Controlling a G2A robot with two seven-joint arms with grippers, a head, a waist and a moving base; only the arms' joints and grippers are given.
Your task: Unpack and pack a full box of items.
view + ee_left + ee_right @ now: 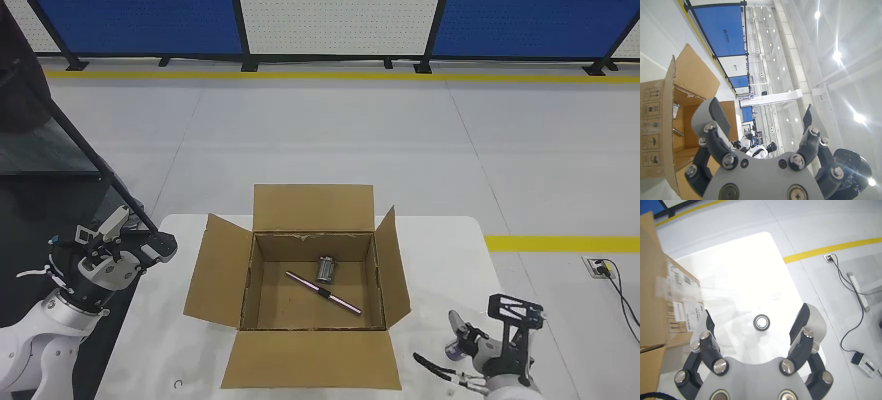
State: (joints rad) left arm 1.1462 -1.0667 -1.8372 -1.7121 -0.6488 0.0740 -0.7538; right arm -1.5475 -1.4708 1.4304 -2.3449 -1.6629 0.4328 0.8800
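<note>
Squarely in the middle of the table [450, 240] sits the box [312, 208], flaps open, with a thin rod [323, 292] and a small metal piece [327, 269] on its floor. The left gripper [762, 113] hangs by the table's left edge, spread and empty. The right gripper [756, 311], also spread, hovers by a small can [762, 322] near the right front corner.

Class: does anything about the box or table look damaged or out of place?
Yes. The box has a ragged, torn flap edge; a loose strip of clear tape juts from its side over the table; a small can stands alone on the table, outside the box.
</note>
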